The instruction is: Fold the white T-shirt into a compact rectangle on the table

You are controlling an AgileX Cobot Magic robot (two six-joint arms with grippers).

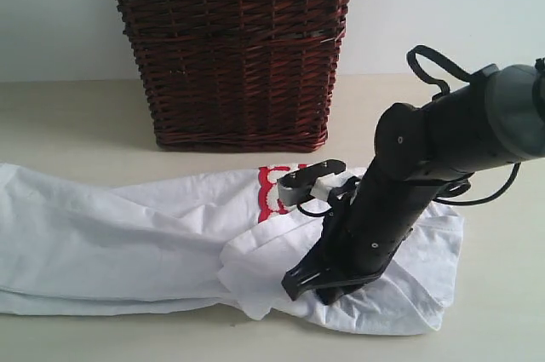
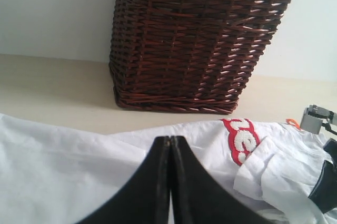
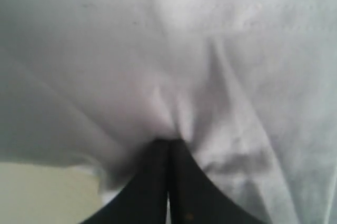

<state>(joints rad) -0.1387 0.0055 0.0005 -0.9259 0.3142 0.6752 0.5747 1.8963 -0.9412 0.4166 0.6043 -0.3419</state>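
Observation:
The white T-shirt (image 1: 111,234) lies stretched across the table (image 1: 77,123), rumpled and partly folded over at its right end. Its red-outlined lettering (image 1: 272,187) peeks out near the middle. My right gripper (image 1: 326,292) points down into the bunched right part, shut on a pucker of the white T-shirt (image 3: 210,50). Creases run to the tips of that right gripper (image 3: 168,140). My left gripper (image 2: 170,138) is shut with nothing between its fingers and hovers over the white T-shirt (image 2: 63,166). It is out of the exterior view. The lettering (image 2: 243,138) and an orange tag (image 2: 293,123) lie ahead of it.
A tall dark brown wicker basket (image 1: 238,55) with a lace-trimmed liner stands behind the shirt against the pale wall. The same basket (image 2: 195,39) rises ahead of my left gripper. The right arm (image 1: 443,140) slants over the shirt's right end.

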